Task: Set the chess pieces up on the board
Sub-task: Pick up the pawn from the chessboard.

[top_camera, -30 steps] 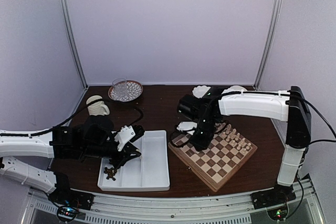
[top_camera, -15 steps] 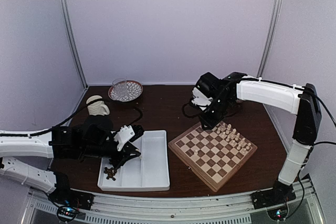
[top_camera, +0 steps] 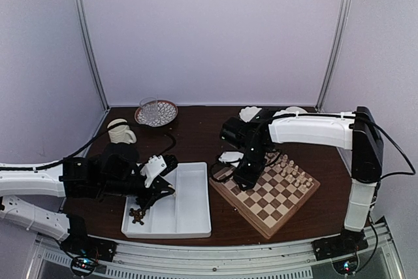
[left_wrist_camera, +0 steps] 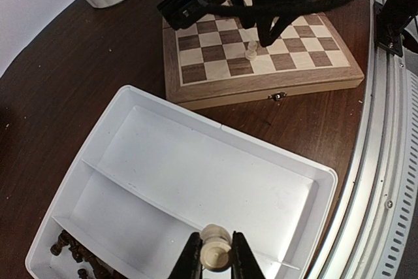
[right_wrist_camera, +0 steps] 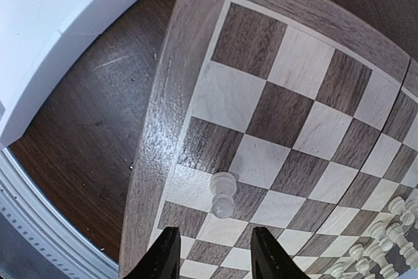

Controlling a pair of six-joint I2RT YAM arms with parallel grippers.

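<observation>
While the left gripper pinches a cream chess piece over the white tray, the right gripper hangs parted above a pawn on the chessboard.

we note plain pale lilac walls on three sides, two metal corner posts, a dark wood table, and a ribbed metal rail along its near edge.

Table (dark wood) bears board, tray.

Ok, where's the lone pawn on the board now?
Right wrist view: the pawn stands near the left rim of the board, ahead of the open right gripper.
</observation>
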